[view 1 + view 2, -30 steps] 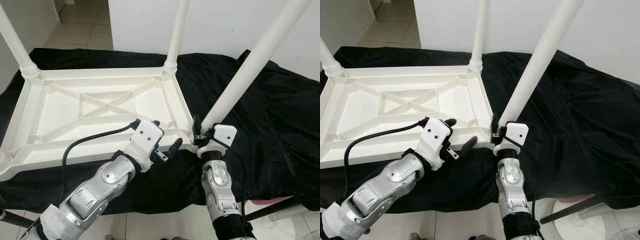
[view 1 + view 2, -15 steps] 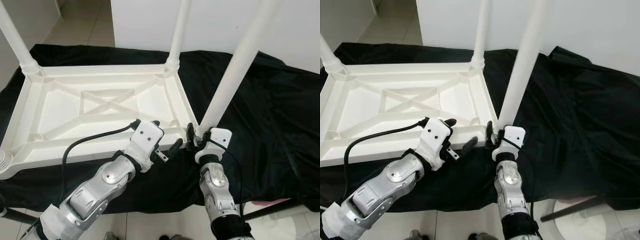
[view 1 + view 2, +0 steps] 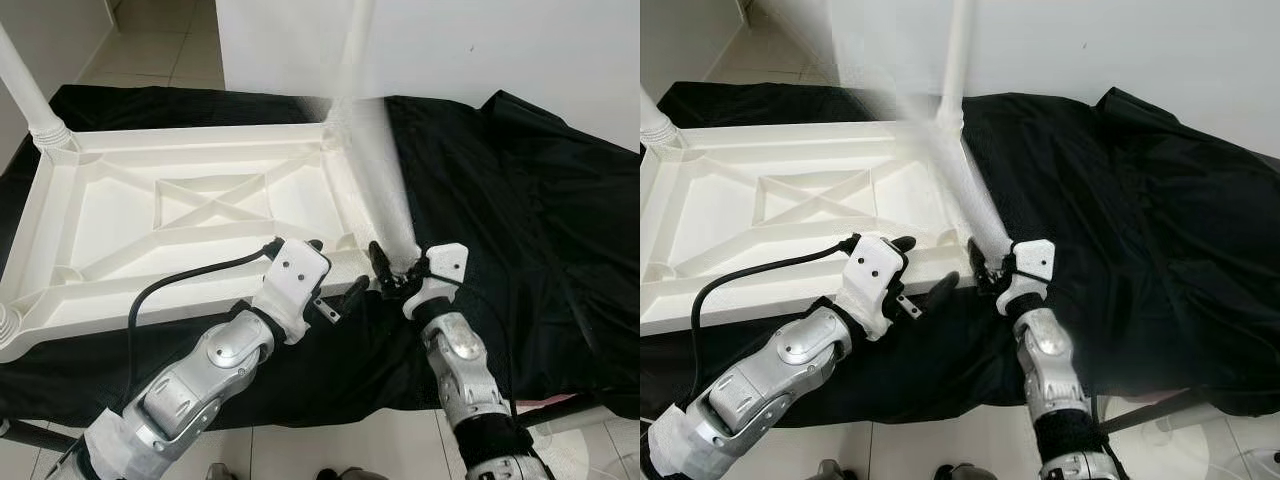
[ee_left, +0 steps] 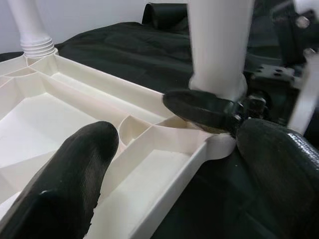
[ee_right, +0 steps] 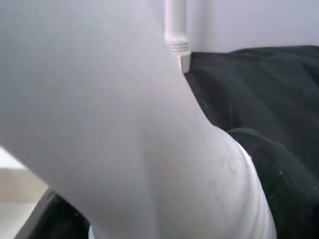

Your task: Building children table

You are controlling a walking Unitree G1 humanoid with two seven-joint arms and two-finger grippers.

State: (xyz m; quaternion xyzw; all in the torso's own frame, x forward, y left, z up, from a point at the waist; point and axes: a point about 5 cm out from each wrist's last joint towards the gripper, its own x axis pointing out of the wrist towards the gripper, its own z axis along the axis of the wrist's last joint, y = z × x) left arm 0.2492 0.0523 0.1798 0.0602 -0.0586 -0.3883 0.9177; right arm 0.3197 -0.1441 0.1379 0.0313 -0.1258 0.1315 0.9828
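Left wrist view puts my left gripper [image 3: 335,290] nearest, its two black fingers [image 4: 75,164] spread wide and holding nothing, straddling the near corner rim of the upturned white tabletop [image 3: 180,215]. Just beyond, my right gripper [image 3: 392,275] is clamped on the base of a white table leg [image 3: 385,190], at the corner socket [image 4: 219,144] of that tabletop. The leg is motion-blurred and leans back over the frame. I judge this step is seating the leg: I should bring it upright over the socket, press straight down, and brace the rim with the left gripper so the frame does not slide on the black cloth [image 3: 520,200] covering the surface. Farther off, two legs already stand fitted, one at the far left corner [image 3: 30,90] and one at the far right corner [image 3: 955,70].
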